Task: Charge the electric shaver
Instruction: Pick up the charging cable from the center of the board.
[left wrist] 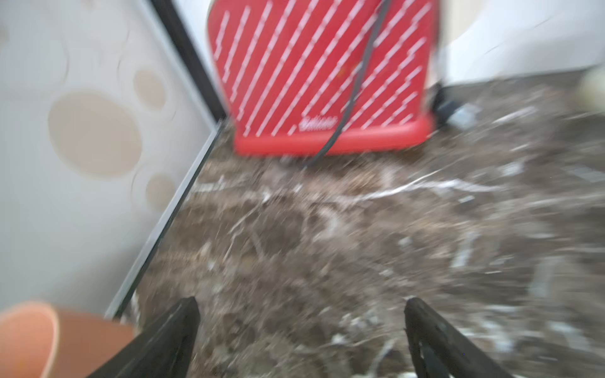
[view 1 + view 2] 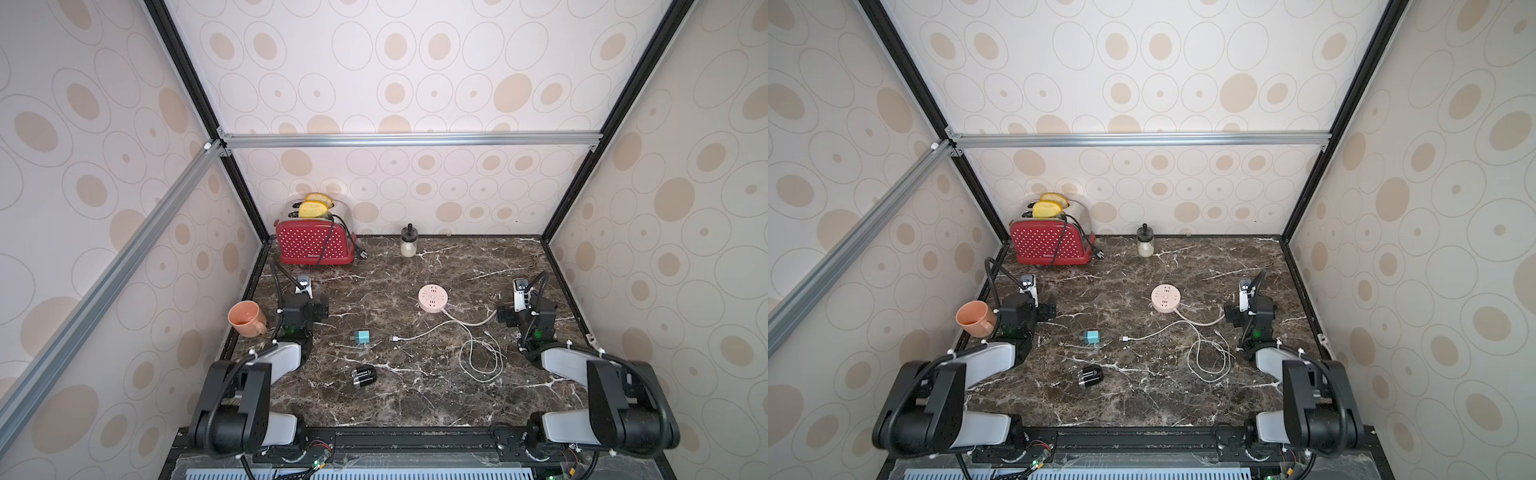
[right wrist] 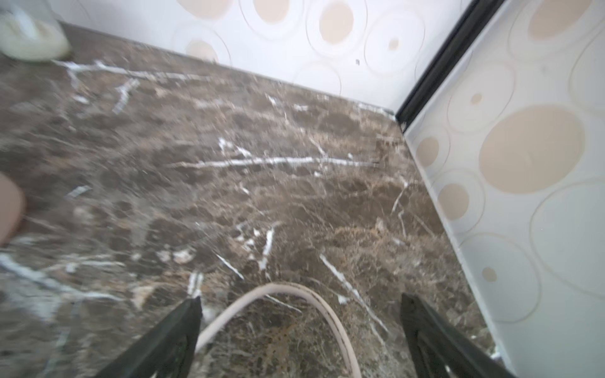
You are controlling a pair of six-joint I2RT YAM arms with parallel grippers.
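Note:
The electric shaver [image 2: 363,377] [image 2: 1090,377], a stubby black gadget with silvery stripes at one end, lies on its side near the front of the marble table in both top views. A teal cube adapter [image 2: 362,336] sits just behind it. A white cable [image 2: 478,353] loops to the right of the cube, one end pointing at it. The round pink socket disc [image 2: 433,297] lies mid-table. My left gripper [image 2: 305,303] [image 1: 301,304] is open over bare marble at the left. My right gripper [image 2: 524,305] [image 3: 301,301] is open at the right, above the disc's pinkish cord [image 3: 294,289].
A red toaster [image 2: 313,245] [image 1: 320,75] with bread stands at the back left, its black cord trailing. A small jar [image 2: 409,243] is at the back centre. An orange cup [image 2: 246,318] [image 1: 29,340] lies beside the left arm. Patterned walls enclose three sides.

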